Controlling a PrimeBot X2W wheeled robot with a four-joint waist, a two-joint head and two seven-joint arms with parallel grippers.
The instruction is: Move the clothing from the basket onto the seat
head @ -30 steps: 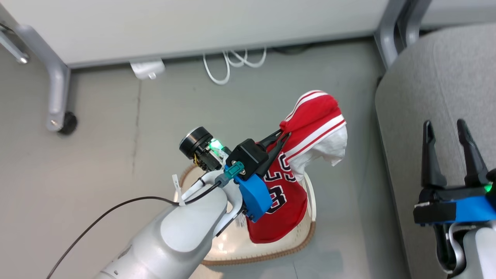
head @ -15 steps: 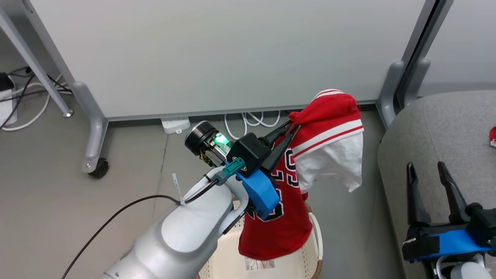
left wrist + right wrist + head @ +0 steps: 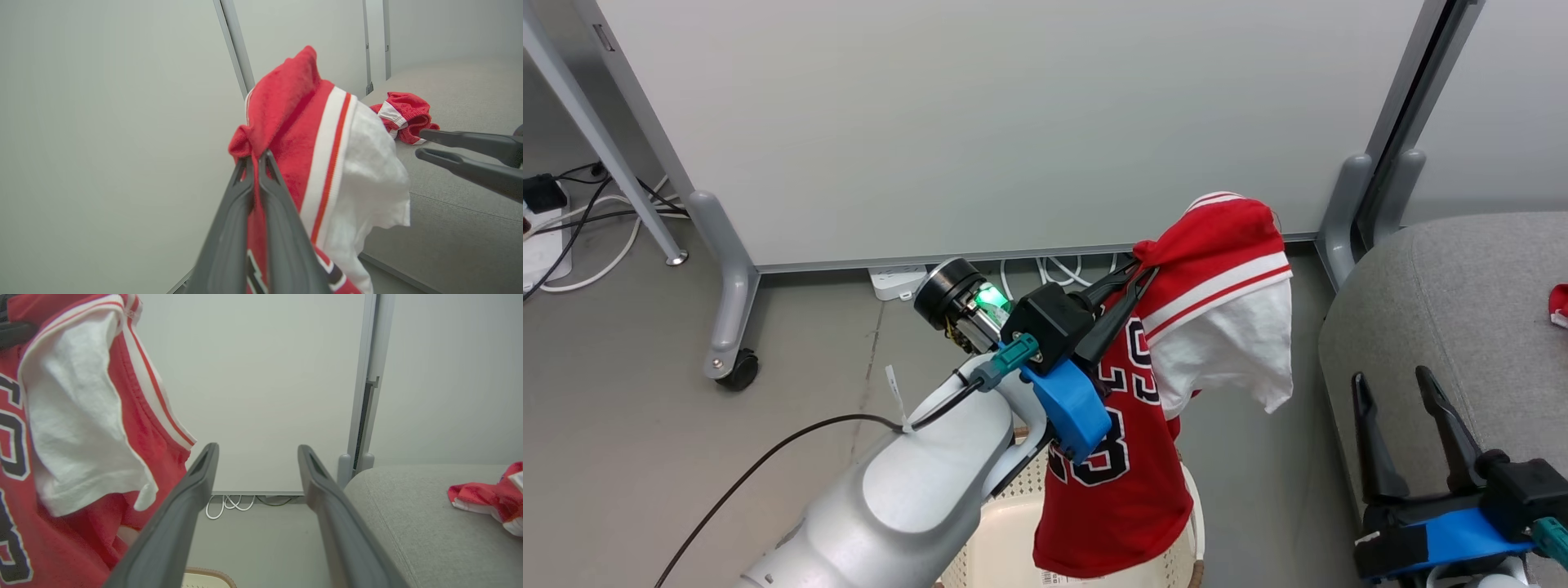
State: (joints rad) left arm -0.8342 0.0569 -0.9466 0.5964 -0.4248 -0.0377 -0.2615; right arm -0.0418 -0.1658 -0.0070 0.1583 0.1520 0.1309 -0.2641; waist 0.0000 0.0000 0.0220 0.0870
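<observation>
My left gripper (image 3: 1145,272) (image 3: 256,157) is shut on the red jersey (image 3: 1127,457) (image 3: 294,134) (image 3: 69,449), pinching a bunch of fabric near its top. The jersey hangs free above the cream basket (image 3: 1005,543) (image 3: 204,577), its white lining turned out. Red shorts (image 3: 404,116) (image 3: 486,498) (image 3: 1560,304) lie crumpled on the grey seat (image 3: 1445,294) (image 3: 457,228) (image 3: 408,498) to the right. Over the seat's near edge, my right gripper (image 3: 1392,384) (image 3: 257,451) stands open and holds nothing. It also shows at the right of the left wrist view (image 3: 423,143).
A white partition panel (image 3: 980,122) on grey wheeled legs (image 3: 731,327) stands behind the basket. White cables (image 3: 1054,273) and a power strip (image 3: 894,282) lie at its foot. More cables (image 3: 572,220) lie at the far left on the grey floor (image 3: 645,441).
The left gripper has lifted the jersey higher above the basket. The head camera has tilted up, so the partition shows more fully now.
</observation>
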